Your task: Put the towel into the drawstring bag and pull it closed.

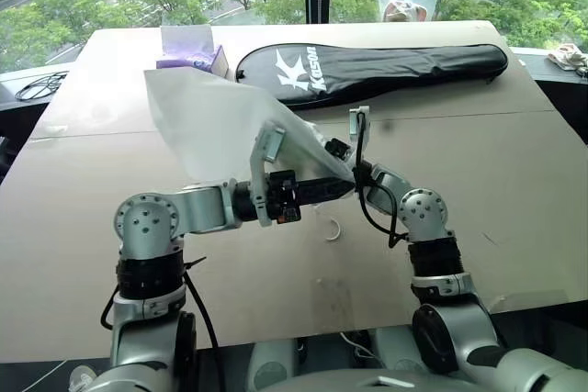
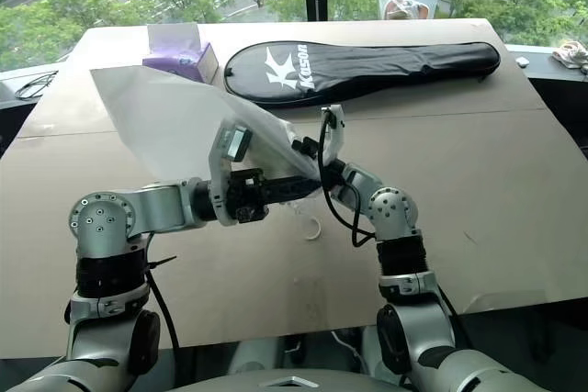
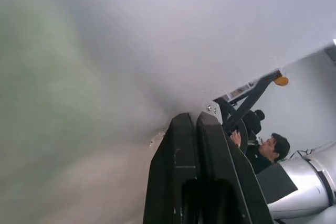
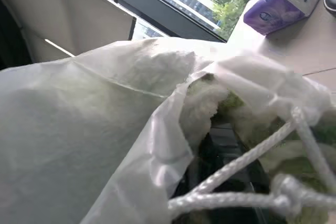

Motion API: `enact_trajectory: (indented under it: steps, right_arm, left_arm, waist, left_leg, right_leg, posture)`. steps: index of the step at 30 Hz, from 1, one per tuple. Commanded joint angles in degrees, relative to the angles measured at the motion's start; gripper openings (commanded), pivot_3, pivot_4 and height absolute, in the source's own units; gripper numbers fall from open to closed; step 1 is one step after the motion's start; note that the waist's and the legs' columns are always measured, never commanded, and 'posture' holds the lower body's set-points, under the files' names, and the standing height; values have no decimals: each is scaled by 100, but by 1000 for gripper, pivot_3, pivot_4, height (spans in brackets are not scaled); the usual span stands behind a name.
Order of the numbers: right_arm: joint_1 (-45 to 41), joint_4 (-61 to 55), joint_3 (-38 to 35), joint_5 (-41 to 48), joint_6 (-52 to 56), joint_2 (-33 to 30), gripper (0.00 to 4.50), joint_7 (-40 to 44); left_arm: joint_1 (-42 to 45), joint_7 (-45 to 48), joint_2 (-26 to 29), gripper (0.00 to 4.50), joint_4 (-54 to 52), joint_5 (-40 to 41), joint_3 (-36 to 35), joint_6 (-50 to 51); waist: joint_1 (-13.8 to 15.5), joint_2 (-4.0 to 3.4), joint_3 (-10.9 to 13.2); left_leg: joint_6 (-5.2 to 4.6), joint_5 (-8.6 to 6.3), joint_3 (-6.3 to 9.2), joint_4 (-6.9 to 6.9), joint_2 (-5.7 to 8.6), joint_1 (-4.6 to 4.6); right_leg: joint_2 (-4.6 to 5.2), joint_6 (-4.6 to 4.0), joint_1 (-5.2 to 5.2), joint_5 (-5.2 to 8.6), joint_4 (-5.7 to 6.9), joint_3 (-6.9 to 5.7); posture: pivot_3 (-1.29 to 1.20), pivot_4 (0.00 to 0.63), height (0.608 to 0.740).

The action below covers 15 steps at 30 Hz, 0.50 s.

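You have the thin white translucent fabric drawstring bag (image 1: 216, 126) lifted off the pale counter (image 1: 514, 190), held up between the two arms with its closed end pointing away and up from them. The left end effector (image 1: 344, 186) has its two black fingers (image 3: 202, 177) pressed flat together at the bag's mouth, pinching the fabric there as far as you can see. The right end effector (image 2: 317, 172) sits just beside it at the same gathered mouth, closed down too; what it pinches, cord or cloth, I cannot tell.

The small light-green fluffy terry towel (image 4: 207, 103) is already going inside: in the right wrist view it shows in the opening, right in front of that end effector, with the cream cord drawstrings (image 4: 252, 179) and their knot crossing nearer still.

So the stuffing is still going on. The mouth still gapes, so your remaining job is to finish stuffing, then pull the cords until it cinches.
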<state>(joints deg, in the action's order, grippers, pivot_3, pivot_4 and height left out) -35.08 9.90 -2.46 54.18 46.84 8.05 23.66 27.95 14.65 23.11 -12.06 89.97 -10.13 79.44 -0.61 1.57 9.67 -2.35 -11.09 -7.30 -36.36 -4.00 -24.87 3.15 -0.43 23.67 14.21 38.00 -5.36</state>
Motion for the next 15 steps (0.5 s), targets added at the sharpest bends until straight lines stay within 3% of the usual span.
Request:
enact_trajectory:
  steps: [1, 3, 5, 8, 11, 15]
  right_arm:
    - [-457, 7, 170, 228, -44, 663, 59, 421]
    - [-319, -523, -63, 1186, 685, 362, 59, 723]
    - [-406, -617, -142, 1524, 1160, 168, 59, 811]
    - [-1002, 313, -46, 923, 857, 498, 59, 837]
    - [-1419, 758, 223, -152, -400, 753, 59, 1029]
    - [-1086, -437, 1, 3, -384, 301, 59, 930]
  left_arm:
    - [60, -120, -170, 0, -56, 766, 636, -53]
    - [5, -286, -7, 0, 36, 1079, 679, -150]
    - [-56, -410, 117, 0, 107, 1420, 760, -294]
    - [-69, -598, 54, 0, 144, 1768, 1034, -568]
    - [37, -760, 57, 0, 138, 1804, 1145, -784]
    - [-176, -947, 299, 0, 73, 2116, 1121, -1003]
  waist:
    - [-9, 2, 1]
    - [-17, 1, 3]
    - [-18, 1, 2]
    - [-62, -1, 3]
    - [-82, -2, 3]
    - [-35, -2, 4]
  left_leg:
    - [-1, 0, 0, -1, 0, -2]
    - [0, 0, 0, -2, -4, -3]
    - [2, 1, 4, -1, -13, -3]
    - [2, 1, 1, 0, -13, 6]
    - [-4, -2, 1, 0, -12, 9]
    - [1, 1, 0, -2, -10, 0]
  right_leg:
    - [0, 0, 1, 0, 1, 1]
    - [-2, 0, 2, -1, 2, 1]
    - [-5, -1, 3, -1, 6, -1]
    - [-7, -2, 0, -1, 8, 1]
    - [-13, -1, 1, -1, 9, 1]
    - [-12, 0, 3, 0, 6, 2]
  posture:
    - [0, 150, 740]
    - [0, 150, 740]
    - [0, 150, 740]
    - [0, 150, 740]
    - [0, 150, 740]
    - [0, 150, 740]
